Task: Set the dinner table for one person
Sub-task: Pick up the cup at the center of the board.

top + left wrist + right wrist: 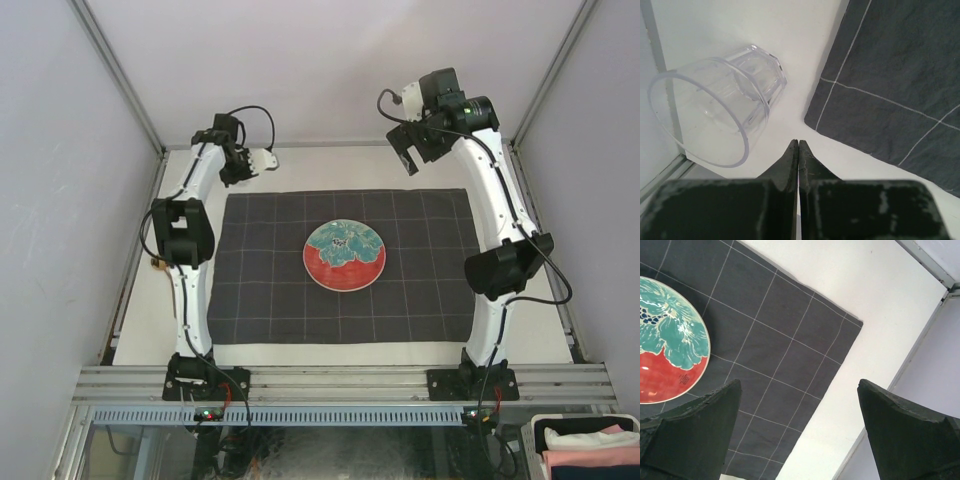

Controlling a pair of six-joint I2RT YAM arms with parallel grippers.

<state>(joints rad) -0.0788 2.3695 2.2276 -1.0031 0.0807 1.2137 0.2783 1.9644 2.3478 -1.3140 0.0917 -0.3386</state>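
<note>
At the far left of the dinner table [350,170]: glass [715,112] beside left gripper [798,144]
Its jaws are fully shut on nothing; the glass is just off the tips, away from the cloth [890,75]. The right gripper [799,385] is wide open.

Red-and-teal plate [344,256], dark grey checked cloth [270,290], off-white tabletop [330,165].
The plate is red across its lower part and teal-green with pale-edged leafy shapes above, with a few dark blue dots near the middle and a thin cream rim. The cloth carries a grid of thin pale lines. The tabletop is plain and matte, its rails [340,382] grey. The glass [715,110] is clear and colourless. The arms [487,200] are white with black joints; the left hand [798,145] and right hand [799,390] are black. The folded fabrics [590,457] look white, pink and perhaps navy.
</note>
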